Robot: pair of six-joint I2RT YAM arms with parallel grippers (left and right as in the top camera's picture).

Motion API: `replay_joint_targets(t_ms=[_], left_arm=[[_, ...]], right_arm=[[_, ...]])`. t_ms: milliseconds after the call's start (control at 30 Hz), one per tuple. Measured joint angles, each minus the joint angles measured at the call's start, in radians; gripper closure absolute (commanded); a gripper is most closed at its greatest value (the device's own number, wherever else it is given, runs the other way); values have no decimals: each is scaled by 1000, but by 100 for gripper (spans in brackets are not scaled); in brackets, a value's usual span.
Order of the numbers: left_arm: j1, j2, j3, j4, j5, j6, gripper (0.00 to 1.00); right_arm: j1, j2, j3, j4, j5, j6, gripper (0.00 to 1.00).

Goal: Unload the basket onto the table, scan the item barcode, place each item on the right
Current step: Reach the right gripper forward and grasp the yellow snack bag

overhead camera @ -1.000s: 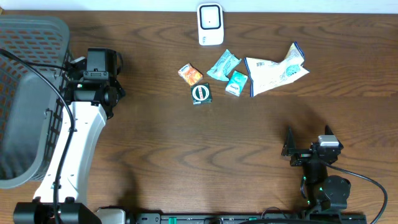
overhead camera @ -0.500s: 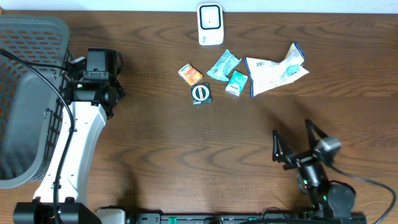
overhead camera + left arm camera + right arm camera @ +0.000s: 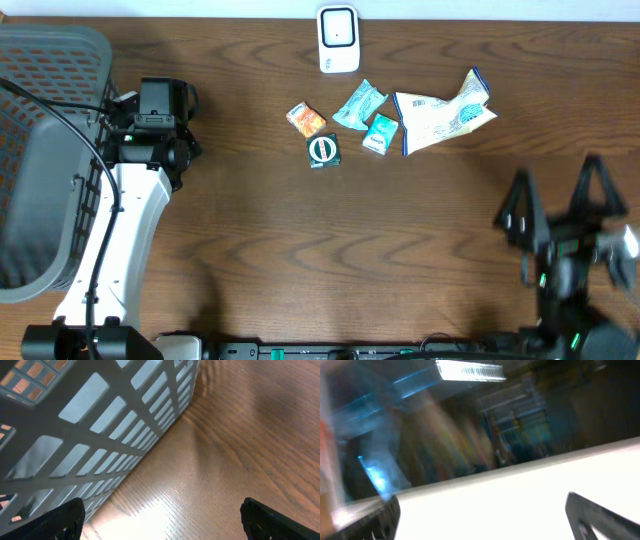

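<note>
Dark wooden table point(image 3: 300, 230): snack packets point(image 3: 360, 118) lie far-centre, near the white scanner point(image 3: 338, 38). Left gripper point(image 3: 162, 517), beside the basket point(image 3: 40, 60), and right gripper point(image 3: 557, 195), near-right, gape empty. Nothing grasped yet; next, seemingly, reach one packet.

basket point(image 3: 52, 40): far left | scanner point(image 3: 338, 38): back centre | packets point(image 3: 359, 103): just before scanner (clustered)

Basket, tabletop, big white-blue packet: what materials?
Basket: likely moulded plastic, matte grey; lattice walls. Tabletop: wood or wood-look laminate, dark brown, slight sheen; grain lines and glare. Packet: thin film or paper, crumpled, printed; can't tell which.
</note>
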Motion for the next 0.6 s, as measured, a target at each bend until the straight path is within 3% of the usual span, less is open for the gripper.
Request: replay_joint_targets(t_ms=[133,367,467,600], left_arm=[[0,0,0,0,0,0,2],[0,0,0,0,-1,0,2],[0,0,0,0,-3,0,2],[0,0,0,0,-3,0,3]], right_arm=[[0,312,289,-324,23,-151,1],[0,869,759,-873,5,-257,1],[0,1030,863,-987,-65,-281,1],[0,1149,891,-984,-147,-295,1]])
